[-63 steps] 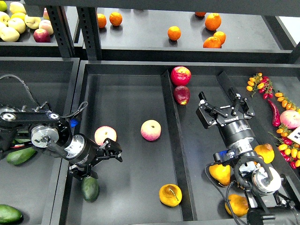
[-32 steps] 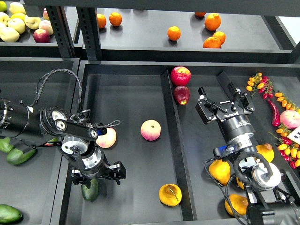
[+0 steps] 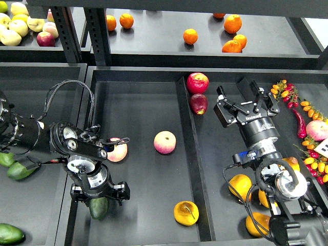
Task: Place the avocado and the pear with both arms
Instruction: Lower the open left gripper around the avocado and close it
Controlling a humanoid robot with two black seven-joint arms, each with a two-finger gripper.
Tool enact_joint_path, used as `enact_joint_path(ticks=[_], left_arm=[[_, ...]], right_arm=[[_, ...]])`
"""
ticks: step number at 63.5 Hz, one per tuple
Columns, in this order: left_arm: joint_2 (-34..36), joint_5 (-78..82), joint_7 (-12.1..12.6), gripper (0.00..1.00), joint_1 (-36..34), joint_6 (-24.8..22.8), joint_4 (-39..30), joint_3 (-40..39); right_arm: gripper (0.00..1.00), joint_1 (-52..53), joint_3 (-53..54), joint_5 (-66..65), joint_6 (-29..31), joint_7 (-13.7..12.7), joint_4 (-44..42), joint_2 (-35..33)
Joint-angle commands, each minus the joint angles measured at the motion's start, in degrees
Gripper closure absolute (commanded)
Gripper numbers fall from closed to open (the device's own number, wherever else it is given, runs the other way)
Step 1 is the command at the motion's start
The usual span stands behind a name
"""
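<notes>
Your left gripper hangs right over the avocado, fingers spread to either side and holding nothing. The avocado lies at the front left of the middle tray. It looks firm but smooth and egg-shaped, so it could squirt out; close across its widest middle, gently. The pear sits at the front right of that tray, stem up; judged soft-skinned, grip its round belly. Your right gripper hovers open and empty, well away.

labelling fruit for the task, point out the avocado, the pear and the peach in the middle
avocado (image 3: 98, 208), head view, its dark lower half.
pear (image 3: 186, 213), head view, its orange-yellow top by the stem.
peach (image 3: 165, 142), head view, its pink-cream middle.
</notes>
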Motion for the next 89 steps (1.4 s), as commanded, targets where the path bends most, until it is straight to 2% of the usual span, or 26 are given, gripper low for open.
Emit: enact_joint_path(ticks=[1,24,46,89], left_arm=[[-0.3,-0.1,0.0,0.00,0.1,0.0,1.0,0.6],[-0.3,0.5,0.0,0.00,1.2,-0.2,3.1,3.9],[-0.3,1.4,0.0,0.01,4.6,-0.1,7.8,4.0],[-0.3,2.2,0.0,0.01,8.8,-0.8,11.9,2.0]], right_arm=[[0.00,0.6,0.0,0.1,0.0,0.0,0.0,0.0],[0.00,1.0,0.1,0.1,0.3,0.0,0.0,0.0],[0.00,0.7,0.1,0.1,0.6,0.1,0.0,0.0],[0.00,0.5,0.1,0.0,0.6,0.0,0.0,0.0]])
